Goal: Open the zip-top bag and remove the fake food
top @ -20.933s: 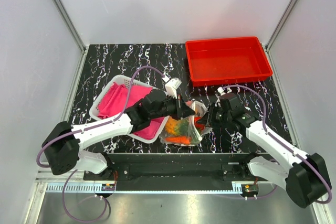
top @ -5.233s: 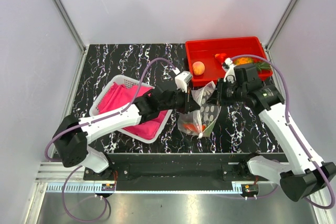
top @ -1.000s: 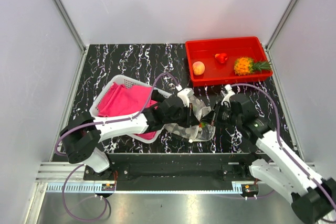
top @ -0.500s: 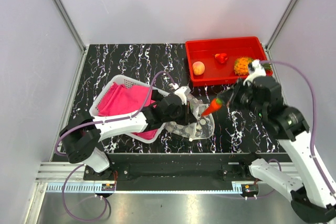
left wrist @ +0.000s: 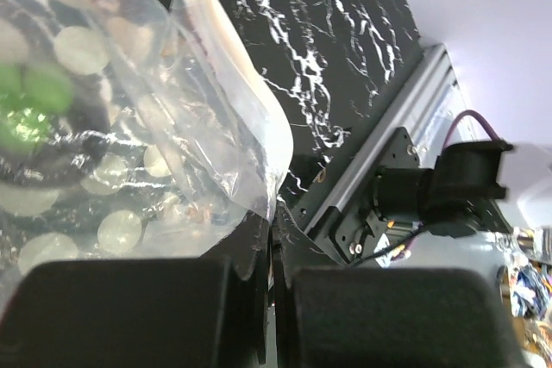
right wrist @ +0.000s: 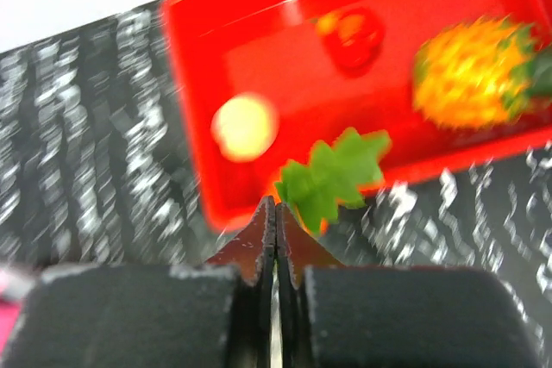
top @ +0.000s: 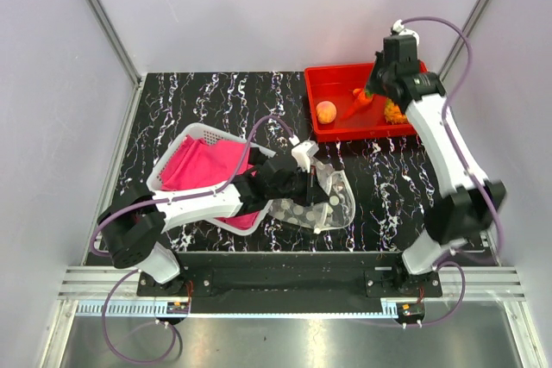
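Right fingers [right wrist: 255, 243]: pressed together with no gap, pinching the green leafy top of the carrot [right wrist: 332, 174]. In the top view the carrot [top: 356, 106] hangs orange end down from the fingers, in the upper right of the frame over the red tray [top: 366, 66]. The wrist view is blurred.

Inside the tray [right wrist: 183, 101]:
- The peach [right wrist: 245, 127] sits at the left end; in the top view it [top: 326, 112] is just left of the carrot.
- The red piece [right wrist: 354, 36] is toward the far wall, centre.
- The pineapple [right wrist: 470, 71] lies at the right end, crown pointing right. In the top view it [top: 395, 111] is partly hidden behind the arm.

Left fingers [left wrist: 233, 290]: closed tight on a thin fold of the bag [left wrist: 172, 127] at its edge. The bag is clear plastic and crumpled. Its only print is rows of pale round dots. The white zip strip [left wrist: 226, 49] runs up the free flap, which stands away from the rest.

In the top view the bag [top: 328, 204] is held up by its edge, lower centre of the frame, right of the left arm's wrist and well apart from the tray.

Left of the bag is the white mesh basket [top: 203, 134], with pink cloth [top: 203, 170] inside. The left arm crosses over its near right corner.
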